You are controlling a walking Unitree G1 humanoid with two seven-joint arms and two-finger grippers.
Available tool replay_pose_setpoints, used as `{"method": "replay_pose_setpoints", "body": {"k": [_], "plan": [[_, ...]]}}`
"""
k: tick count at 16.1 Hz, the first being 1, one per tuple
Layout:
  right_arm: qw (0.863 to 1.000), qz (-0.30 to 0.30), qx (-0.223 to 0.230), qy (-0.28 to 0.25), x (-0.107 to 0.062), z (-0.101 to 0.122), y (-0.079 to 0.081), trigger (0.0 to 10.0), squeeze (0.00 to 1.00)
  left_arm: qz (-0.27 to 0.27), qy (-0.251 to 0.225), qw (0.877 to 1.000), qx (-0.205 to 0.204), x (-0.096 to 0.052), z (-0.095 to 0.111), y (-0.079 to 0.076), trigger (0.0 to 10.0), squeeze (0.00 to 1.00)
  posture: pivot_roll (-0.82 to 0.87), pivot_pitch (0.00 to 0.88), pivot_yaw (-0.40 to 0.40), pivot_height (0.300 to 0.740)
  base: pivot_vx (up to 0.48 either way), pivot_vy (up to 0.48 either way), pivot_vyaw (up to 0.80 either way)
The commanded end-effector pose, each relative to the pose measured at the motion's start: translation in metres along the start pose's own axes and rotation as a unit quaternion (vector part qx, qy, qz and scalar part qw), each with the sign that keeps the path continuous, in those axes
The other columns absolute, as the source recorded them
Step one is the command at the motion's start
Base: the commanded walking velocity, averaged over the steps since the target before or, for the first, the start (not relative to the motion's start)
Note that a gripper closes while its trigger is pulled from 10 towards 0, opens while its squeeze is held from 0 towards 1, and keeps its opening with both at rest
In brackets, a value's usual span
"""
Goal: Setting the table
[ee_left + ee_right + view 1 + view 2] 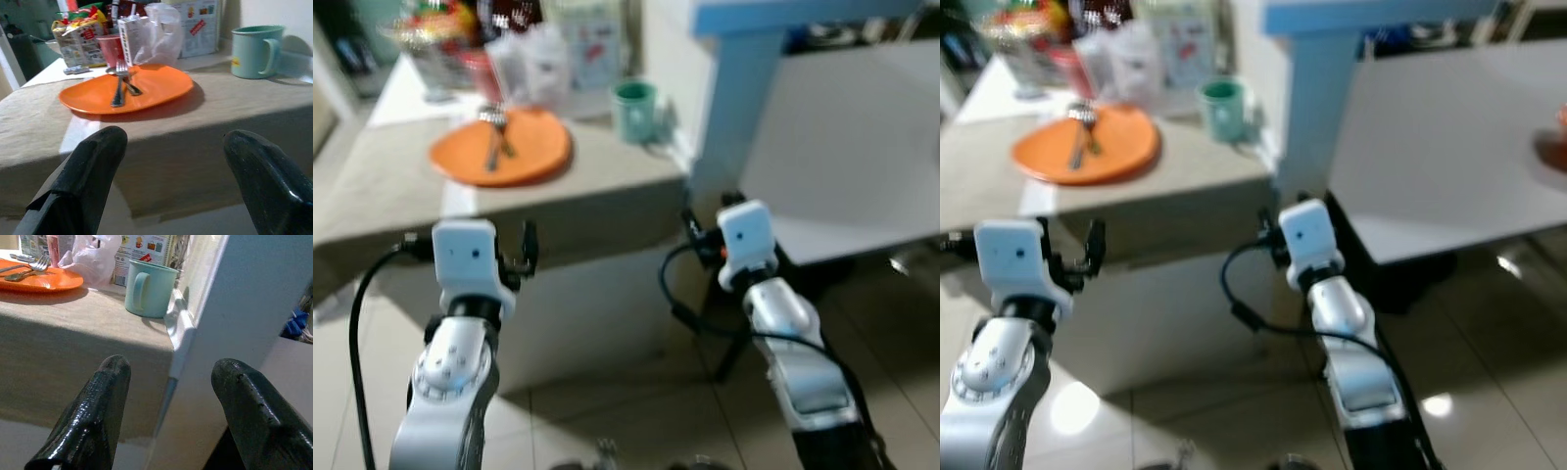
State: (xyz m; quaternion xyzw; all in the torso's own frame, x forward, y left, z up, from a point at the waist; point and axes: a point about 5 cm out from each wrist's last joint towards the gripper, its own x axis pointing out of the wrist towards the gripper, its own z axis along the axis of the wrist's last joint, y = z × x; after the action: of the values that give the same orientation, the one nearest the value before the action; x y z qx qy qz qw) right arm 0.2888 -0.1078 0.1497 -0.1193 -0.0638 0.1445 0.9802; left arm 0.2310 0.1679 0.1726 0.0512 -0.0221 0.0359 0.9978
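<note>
An orange plate [501, 147] lies on the beige-clothed table [382, 186]. A fork [119, 83] and a spoon [129, 87] rest on the plate. A teal mug [634, 110] stands to the plate's right, near the table's corner. My left gripper [173, 139] is open and empty. It is held in front of the table's near edge, below the plate. My right gripper [171, 364] is also open and empty, off the table's right corner, lower than the mug [146, 288].
Snack bags, a plastic bag [159, 34] and boxes crowd the back of the table. A pale blue post [744, 88] rises right of the mug, with a white tabletop [842, 147] beyond it. Tiled floor lies below.
</note>
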Motion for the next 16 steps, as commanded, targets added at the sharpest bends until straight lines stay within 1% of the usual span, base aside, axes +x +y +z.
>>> {"method": "replay_pose_setpoints", "body": {"k": [1,3,5,7,11,16], "plan": [[1.0,0.007,0.0,-0.009,0.0038,0.0033,0.0035,10.0,0.0,0.014,0.001,1.0,0.011,0.0014,-0.0006,0.0048,10.0,0.0,0.02,0.075,0.038,0.74,0.0,0.0,0.0],[1.0,0.009,-0.003,-0.007,0.0054,0.0024,0.0041,10.0,0.0,0.014,-0.002,1.0,0.014,0.0022,0.0009,0.0038,10.0,0.0,0.02,0.074,0.039,0.74,0.0,0.0,0.0],[1.0,0.017,-0.006,-0.02,0.0078,0.0066,0.0067,10.0,0.0,0.018,-0.006,1.0,0.012,0.0025,0.0021,0.0031,10.0,0.0,0.02,0.072,0.038,0.74,0.456,0.0,0.0],[1.0,0.016,-0.006,-0.024,0.0095,0.009,0.0066,10.0,0.0,0.018,-0.006,1.0,0.013,0.0029,0.0021,0.003,10.0,0.0,0.02,0.071,0.037,0.74,0.454,0.0,0.53],[1.0,0.003,-0.006,-0.018,0.0106,0.0063,0.003,10.0,0.0,0.01,-0.007,1.0,0.018,0.0048,0.0035,0.0019,10.0,0.0,0.01,0.071,0.039,0.74,0.458,0.0,0.0],[1.0,0.012,-0.003,-0.027,0.0107,0.0081,0.0055,10.0,0.0,0.019,-0.01,1.0,0.01,0.0049,0.0044,0.0,10.0,0.0,0.01,0.067,0.038,0.74,0.464,0.0,0.0]]}}
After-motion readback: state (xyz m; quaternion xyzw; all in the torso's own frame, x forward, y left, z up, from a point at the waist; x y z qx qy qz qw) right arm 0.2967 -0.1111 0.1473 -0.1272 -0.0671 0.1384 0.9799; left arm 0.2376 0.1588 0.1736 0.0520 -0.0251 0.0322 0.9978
